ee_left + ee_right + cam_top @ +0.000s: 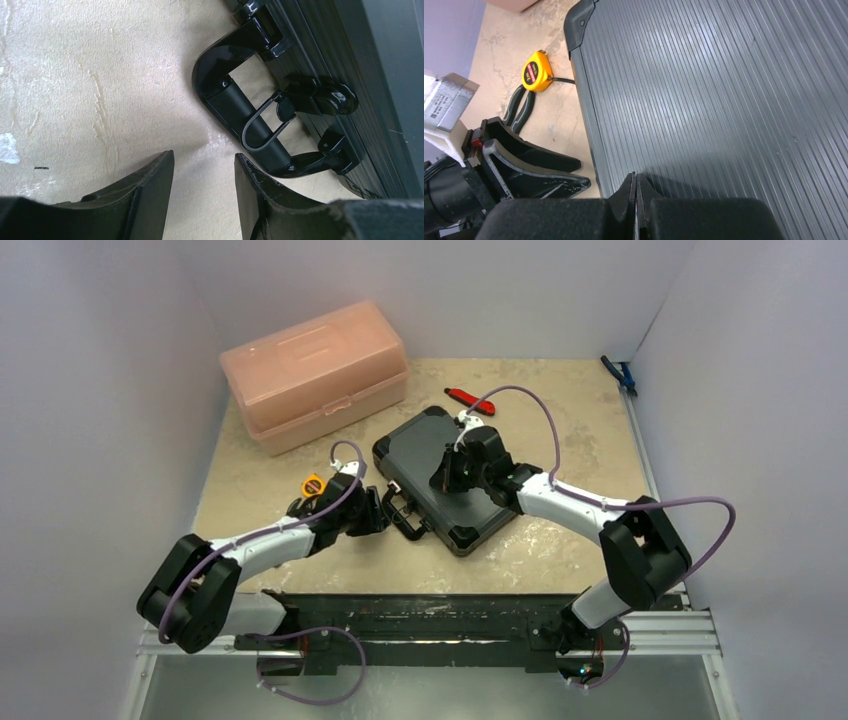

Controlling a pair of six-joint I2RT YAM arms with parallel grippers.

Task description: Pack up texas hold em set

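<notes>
Lying shut on the table (570,430), the black case (415,452) sits near the middle, turned at an angle, ribbed lid up. Its handle (405,515) faces the left arm and lies flat on the table.

Left hand (375,512): released, fingers apart with only bare table between them. In the left wrist view the fingertips (160,165) point at the handle (235,107), just short of it and not touching. A thin wire loop (250,131) lies across the handle's grip, next to a black latch (320,95) on the case edge.

Right hand (445,475): clenched, both fingers pressed together with nothing between them. It is over the lid; in the right wrist view the closed tips (635,181) are at the ribbed surface near the handle-side edge. I cannot tell whether they touch it.

Other items:
- Pink translucent box (315,370), closed, at the back left, apart from the case.
- Yellow tape measure (314,484), beside the left arm.
- Red-handled tool (470,400), just behind the case.
- Blue-handled tool (620,375), at the far right edge.
</notes>
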